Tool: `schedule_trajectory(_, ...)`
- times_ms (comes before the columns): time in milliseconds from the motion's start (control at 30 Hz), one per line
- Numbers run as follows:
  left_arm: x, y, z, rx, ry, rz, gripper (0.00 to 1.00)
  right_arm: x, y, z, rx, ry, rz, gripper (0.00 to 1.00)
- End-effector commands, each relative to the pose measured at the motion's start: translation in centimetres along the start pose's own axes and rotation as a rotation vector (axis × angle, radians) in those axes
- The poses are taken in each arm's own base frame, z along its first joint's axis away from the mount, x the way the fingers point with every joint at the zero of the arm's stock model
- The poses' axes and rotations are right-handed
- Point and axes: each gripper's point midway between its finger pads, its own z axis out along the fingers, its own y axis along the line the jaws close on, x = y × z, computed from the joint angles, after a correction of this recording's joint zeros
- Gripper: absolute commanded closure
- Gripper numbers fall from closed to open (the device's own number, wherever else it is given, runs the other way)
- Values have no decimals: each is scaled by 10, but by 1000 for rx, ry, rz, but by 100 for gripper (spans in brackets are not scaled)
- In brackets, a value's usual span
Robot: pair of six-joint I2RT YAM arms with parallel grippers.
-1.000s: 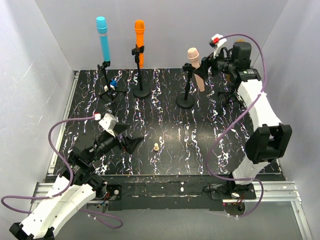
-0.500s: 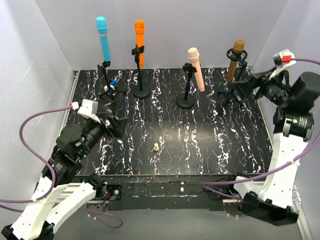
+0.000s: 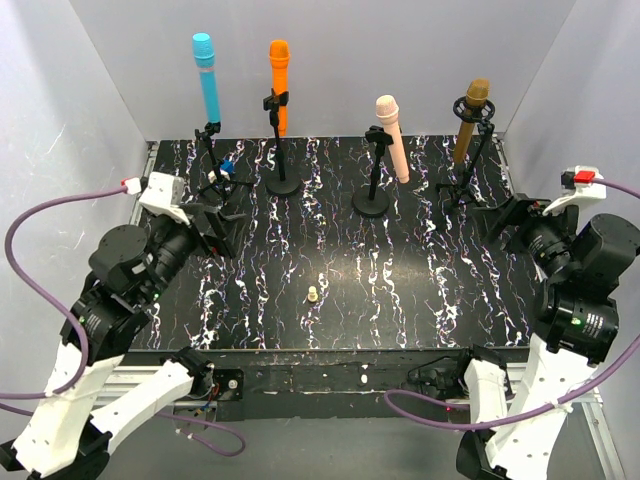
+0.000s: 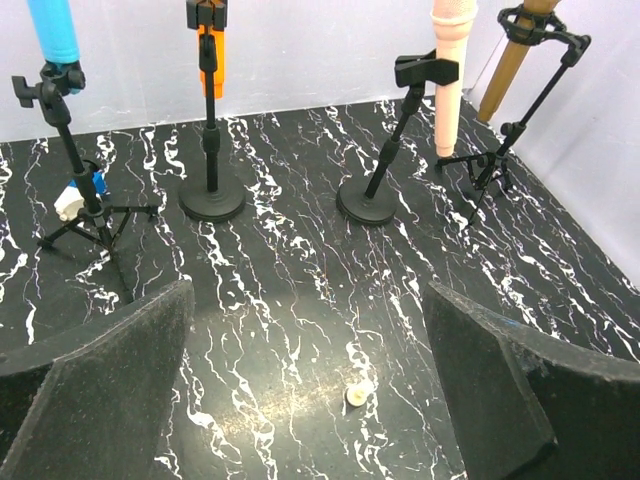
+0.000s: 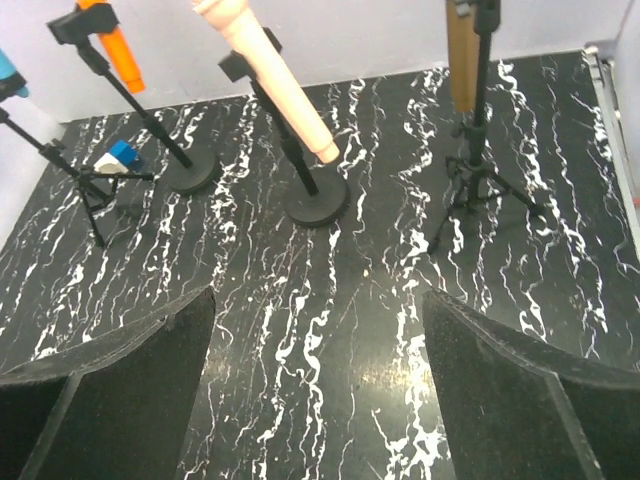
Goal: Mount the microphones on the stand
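Four microphones stand in stands along the back of the black marbled table (image 3: 400,290): light blue (image 3: 205,75), orange (image 3: 279,80), pale pink (image 3: 391,135) and golden-brown (image 3: 470,118). My left gripper (image 3: 222,228) is open and empty, above the table's left side, apart from the stands. My right gripper (image 3: 505,218) is open and empty at the right, short of the golden-brown microphone's tripod (image 3: 462,185). The left wrist view shows all four: blue (image 4: 52,30), orange (image 4: 208,45), pink (image 4: 448,75) and brown (image 4: 512,60). The right wrist view shows blue, orange, pink (image 5: 270,75) and brown (image 5: 461,55).
A tiny beige peg (image 3: 312,294) stands on the table near the front middle, also in the left wrist view (image 4: 355,396). A small blue and white piece (image 3: 227,166) sits by the left tripod. White walls close in the back and both sides.
My right gripper has drawn back from the pale pink microphone, which stays in its stand, and swung to the right. My left gripper has pulled away from the middle, up and to the left.
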Motion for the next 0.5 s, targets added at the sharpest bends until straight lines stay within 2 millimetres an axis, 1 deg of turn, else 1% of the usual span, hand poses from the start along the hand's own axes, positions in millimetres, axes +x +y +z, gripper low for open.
schedule_trajectory(0, -14, 3, -23, -1, -29, 6, 2, 4, -10, -11, 95, 8, 11, 9)
schedule_trajectory(233, -15, 8, -44, -9, -43, -12, 2, 16, -14, -17, 129, 27, 7, 8)
schedule_trajectory(400, -9, 12, -51, -19, -27, -24, 2, 20, -13, -20, 127, 14, 5, 8)
schedule_trajectory(467, -7, 12, -53, -20, -24, -28, 2, 23, -16, -18, 139, 30, 28, 8)
